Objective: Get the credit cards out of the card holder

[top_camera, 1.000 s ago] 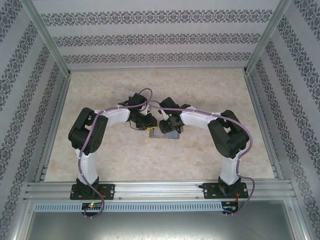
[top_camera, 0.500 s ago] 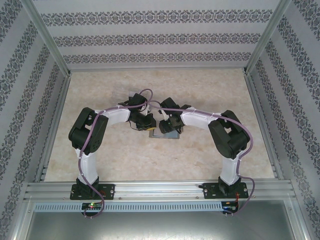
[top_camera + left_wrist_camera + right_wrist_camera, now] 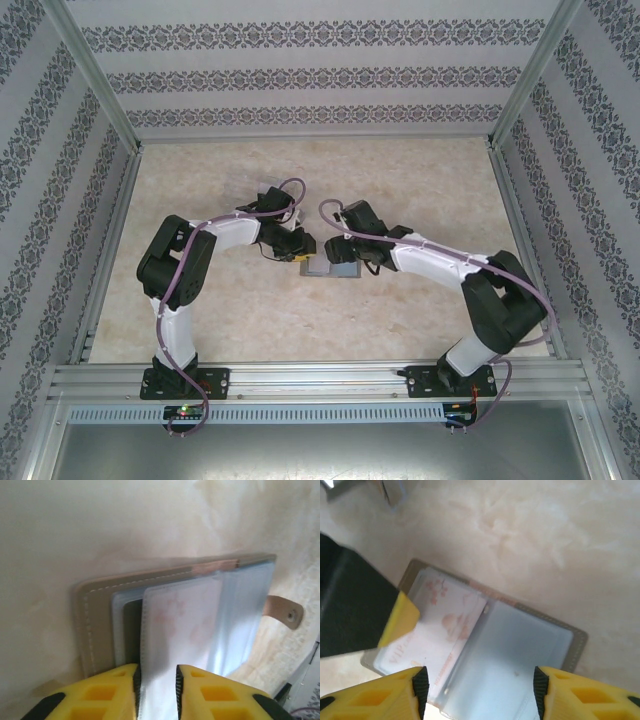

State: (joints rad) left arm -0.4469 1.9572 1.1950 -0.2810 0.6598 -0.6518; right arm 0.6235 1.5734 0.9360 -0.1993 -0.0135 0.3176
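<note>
While my left gripper (image 3: 156, 682) stood partly open at a clear sleeve (image 3: 180, 620) of the open card holder (image 3: 95, 610) on the table (image 3: 100, 525), my right gripper (image 3: 479, 685) hovered wide open above it.

Soft light is falling on the beige marbled table (image 3: 420, 190), grey floral-striped walls (image 3: 300, 75) are hemming it in, metal posts (image 3: 90, 72) are framing the corners.

A robot test booth in a lab rather than a lived-in room: a pale marble-look table (image 3: 430, 190) is boxed in by panels (image 3: 300, 75) of striped floral wallpaper on bare aluminium posts (image 3: 93, 75), with a cabled left arm (image 3: 180, 265) and right arm (image 3: 500, 310) bolted to a metal rail (image 3: 320, 378)
</note>
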